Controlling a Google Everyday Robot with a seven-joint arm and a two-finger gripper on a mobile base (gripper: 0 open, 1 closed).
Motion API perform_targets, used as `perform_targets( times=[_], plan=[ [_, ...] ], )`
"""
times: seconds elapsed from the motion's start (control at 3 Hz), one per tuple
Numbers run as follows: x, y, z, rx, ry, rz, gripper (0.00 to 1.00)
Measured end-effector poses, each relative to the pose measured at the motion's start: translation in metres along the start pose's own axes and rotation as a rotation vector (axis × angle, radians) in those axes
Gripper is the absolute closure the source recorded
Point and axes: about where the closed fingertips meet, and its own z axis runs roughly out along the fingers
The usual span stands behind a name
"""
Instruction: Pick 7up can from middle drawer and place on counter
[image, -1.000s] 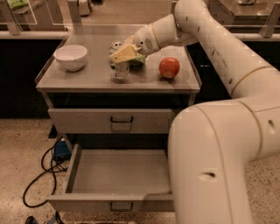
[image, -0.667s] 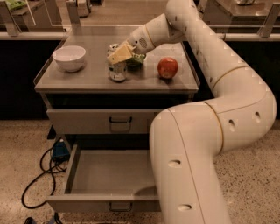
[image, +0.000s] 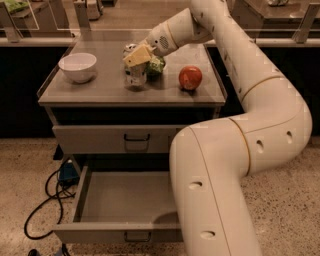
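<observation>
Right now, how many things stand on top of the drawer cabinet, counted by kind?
white bowl: 1
7up can: 1
green snack bag: 1
red apple: 1
Total: 4, all on the counter. The gripper is around the top of the 7up can.

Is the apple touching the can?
Apart: the camera view shows bare counter between apple and can. The gripper is at the can's top.

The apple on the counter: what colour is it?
Red, clearest in the camera view. The apple sits near the end effector, which is at the 7up can.
</observation>
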Motion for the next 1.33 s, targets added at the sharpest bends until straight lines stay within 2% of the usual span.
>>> perform_targets(
  times=[0.67, 1.0, 1.33],
  plan=[
    [0.0000, 0.0000, 0.0001, 0.000, 0.000, 0.000, 0.14],
    [0.0000, 0.0000, 0.0002, 0.000, 0.000, 0.000, 0.00],
    [0.0000, 0.0000, 0.0002, 0.000, 0.000, 0.000, 0.00]
  ],
)
